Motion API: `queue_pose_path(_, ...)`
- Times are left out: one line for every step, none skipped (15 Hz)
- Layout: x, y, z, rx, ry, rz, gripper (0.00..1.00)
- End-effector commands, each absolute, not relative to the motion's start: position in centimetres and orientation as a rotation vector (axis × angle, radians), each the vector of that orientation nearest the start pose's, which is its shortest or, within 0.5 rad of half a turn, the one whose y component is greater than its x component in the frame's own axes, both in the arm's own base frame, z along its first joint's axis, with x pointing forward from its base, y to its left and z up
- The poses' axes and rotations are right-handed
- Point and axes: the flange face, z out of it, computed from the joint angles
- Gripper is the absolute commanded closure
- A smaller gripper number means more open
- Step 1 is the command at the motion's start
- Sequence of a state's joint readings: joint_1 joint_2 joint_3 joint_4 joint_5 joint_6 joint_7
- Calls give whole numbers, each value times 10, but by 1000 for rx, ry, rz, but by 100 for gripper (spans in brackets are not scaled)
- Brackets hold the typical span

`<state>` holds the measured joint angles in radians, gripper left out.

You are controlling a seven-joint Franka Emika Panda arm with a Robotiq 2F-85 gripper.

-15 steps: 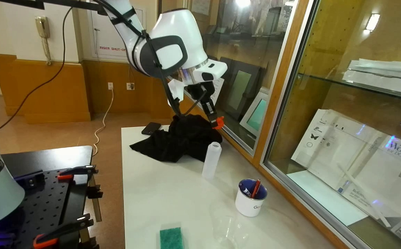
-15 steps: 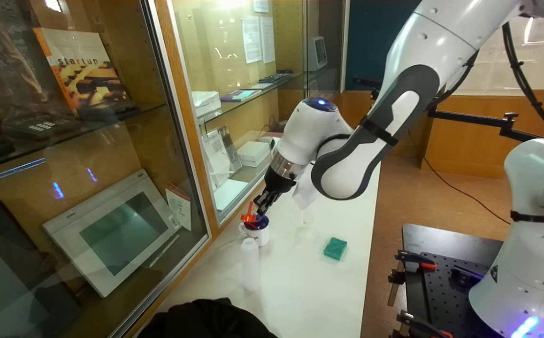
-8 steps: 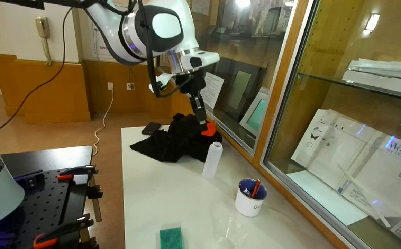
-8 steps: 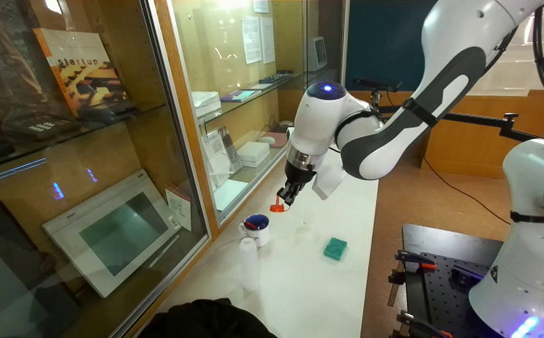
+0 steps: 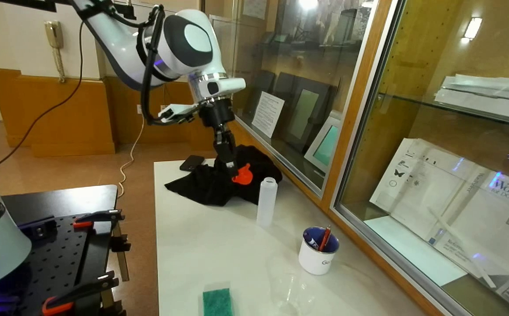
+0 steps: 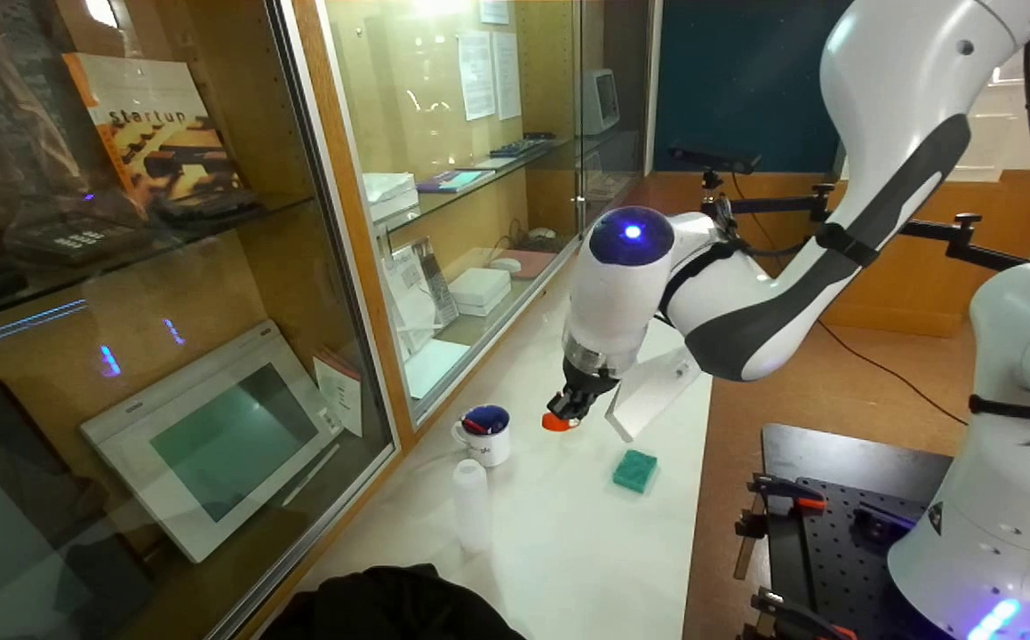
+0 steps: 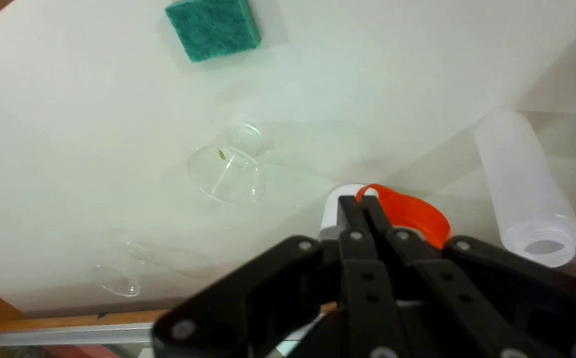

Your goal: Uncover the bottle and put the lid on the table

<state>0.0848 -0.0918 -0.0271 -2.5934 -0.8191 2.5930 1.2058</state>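
The orange-red lid (image 5: pixel 243 175) hangs from my gripper (image 5: pixel 232 170) above the table (image 5: pixel 193 250). The lid (image 6: pixel 556 423) is off the bottle and apart from it. In the wrist view my gripper (image 7: pixel 361 200) is shut on a thin loop of the lid (image 7: pixel 414 214), whose wide part sticks out to the right. The white translucent bottle (image 5: pixel 266 202) stands open and upright on the table in both exterior views (image 6: pixel 471 507). In the wrist view the open neck of the bottle (image 7: pixel 526 184) shows at right.
A white mug with pens (image 6: pixel 490 451) stands near the bottle by the glass cabinet. A clear glass (image 7: pixel 228 174) and a green sponge (image 7: pixel 213 27) are on the table. A black cloth (image 5: pixel 219 188) lies behind the bottle, with a dark phone (image 5: pixel 191 163) at the table edge.
My gripper with the lid has moved away from the cabinet and the mug, toward the table's robot side, and dipped lower lately. The bottle's top has shifted slightly.
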Motion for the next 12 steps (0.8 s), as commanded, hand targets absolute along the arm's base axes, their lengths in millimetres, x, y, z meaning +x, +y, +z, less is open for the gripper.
queue_pose_path(437,35,264,-3315,1004,-584,99)
queue_pose_path(437,32,254,-3311,1052,-578,99)
queue_pose_path(436,29,242,-3307,1091,-563,99)
queue_pose_path(436,25,233,-3306,1119,-534,99)
queue_pose_path(436,20,223,-3311,1132,-493,99)
queue_pose_path(435,15,218,-3314,1133,-442,99)
queue_pose_path(429,23,228,-3318,1097,-476,96)
queue_pose_path(429,20,220,-3324,1109,-448,96)
queue_pose_path(430,17,216,-3328,1117,-433,96)
queue_pose_path(430,16,215,-3328,1122,-428,99)
queue_pose_path(437,16,208,-3353,1127,-414,99)
queue_pose_path(440,18,203,-3374,1132,-405,99)
